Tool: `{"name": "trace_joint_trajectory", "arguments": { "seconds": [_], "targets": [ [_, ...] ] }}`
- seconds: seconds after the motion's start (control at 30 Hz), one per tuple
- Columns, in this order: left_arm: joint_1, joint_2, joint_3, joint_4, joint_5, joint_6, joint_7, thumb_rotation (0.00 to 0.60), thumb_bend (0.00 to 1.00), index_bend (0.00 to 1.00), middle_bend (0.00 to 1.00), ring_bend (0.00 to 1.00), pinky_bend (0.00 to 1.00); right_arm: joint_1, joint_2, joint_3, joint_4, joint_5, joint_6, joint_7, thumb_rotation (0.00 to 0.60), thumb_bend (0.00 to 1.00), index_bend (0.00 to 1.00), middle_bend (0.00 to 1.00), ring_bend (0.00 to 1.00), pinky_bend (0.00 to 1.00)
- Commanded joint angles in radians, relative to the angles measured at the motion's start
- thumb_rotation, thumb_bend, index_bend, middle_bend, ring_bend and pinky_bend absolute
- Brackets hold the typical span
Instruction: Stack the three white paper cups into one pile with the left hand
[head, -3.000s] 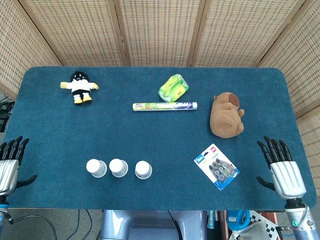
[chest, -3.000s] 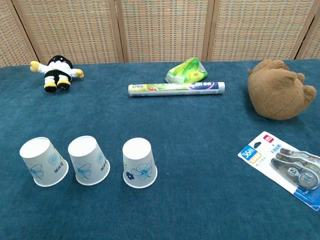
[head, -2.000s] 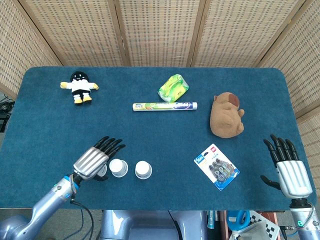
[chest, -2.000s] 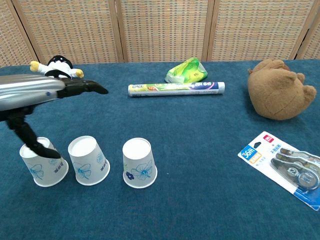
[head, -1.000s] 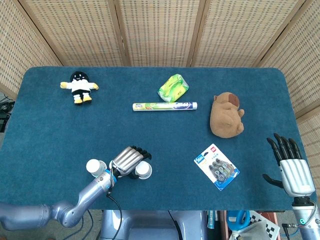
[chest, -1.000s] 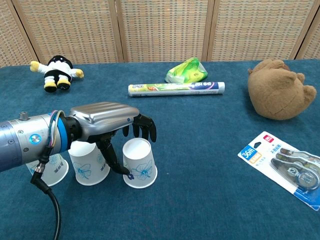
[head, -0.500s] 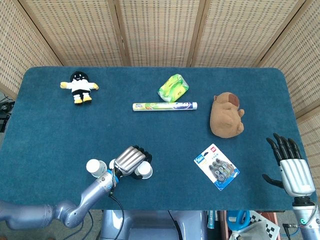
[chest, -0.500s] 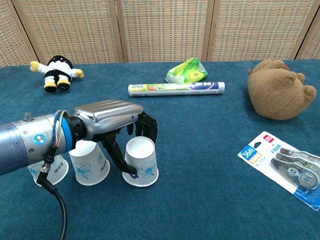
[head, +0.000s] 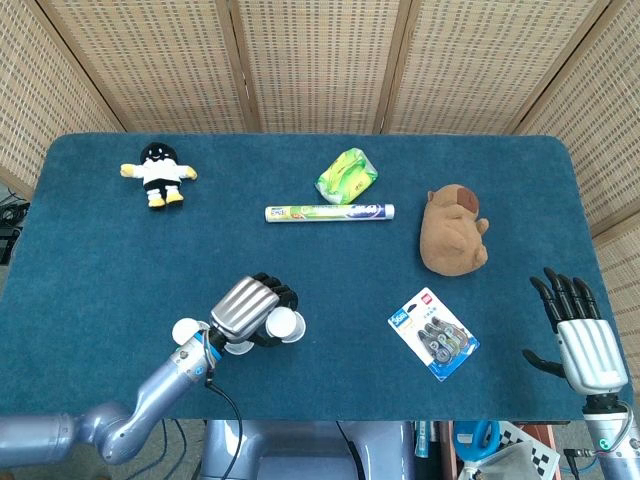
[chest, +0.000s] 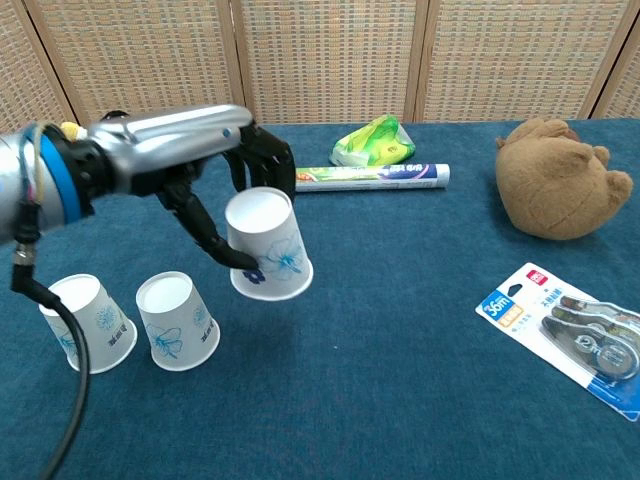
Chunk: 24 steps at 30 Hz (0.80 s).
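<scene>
Woven cane screens (head: 320, 60) close off the far side of a table laid with blue cloth (head: 90, 260), and your left arm reaches in over its near edge from about 7 o'clock. Your left hand (chest: 215, 165) holds one white paper cup (chest: 268, 245) upside down and clear of the cloth, dark fingers curled over the cup's top and far side and the thumb hooked against its near wall by the flower print; the silver back of the hand faces up. The lifted cup hangs above and just to the 2 o'clock side of the middle cup (chest: 177, 320), with the leftmost cup (chest: 88, 322) standing inverted beside that one. Your right hand (head: 580, 335) hovers over the table's 4 o'clock corner, fingers spread and holding nothing, well apart from the correction-tape pack (head: 433, 333). Further back lie the brown plush (head: 453, 230), the wrap roll (head: 329, 213), the green packet (head: 346, 173) and the small doll (head: 157, 172).
</scene>
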Motion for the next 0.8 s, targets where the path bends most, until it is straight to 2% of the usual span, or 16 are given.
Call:
{"name": "trace_joint_trajectory", "arguments": {
  "seconds": [0.03, 0.17, 0.37, 0.8],
  "targets": [
    [0.053, 0.116, 0.011, -0.087, 0.034, 0.058, -0.033, 0.600, 0.11, 0.45, 0.49, 0.38, 0.36, -0.001, -0.001, 0.000, -0.002, 0.000, 0.002, -0.003, 0.600, 0.00, 0.00, 0.00, 0.00, 0.00],
    [0.107, 0.180, 0.043, -0.096, 0.081, 0.092, -0.149, 0.600, 0.11, 0.45, 0.49, 0.38, 0.36, -0.001, -0.005, -0.004, -0.004, -0.005, -0.001, -0.013, 0.600, 0.00, 0.00, 0.00, 0.00, 0.00],
    [0.132, 0.198, 0.092, -0.018, 0.168, 0.077, -0.303, 0.600, 0.11, 0.45, 0.49, 0.38, 0.35, 0.001, -0.017, -0.008, -0.008, -0.010, -0.004, -0.039, 0.600, 0.00, 0.00, 0.00, 0.00, 0.00],
    [0.150, 0.173, 0.119, 0.043, 0.180, 0.058, -0.342, 0.600, 0.11, 0.45, 0.49, 0.38, 0.35, 0.000, -0.018, -0.005, -0.006, -0.001, -0.007, -0.038, 0.600, 0.00, 0.00, 0.00, 0.00, 0.00]
  ]
}}
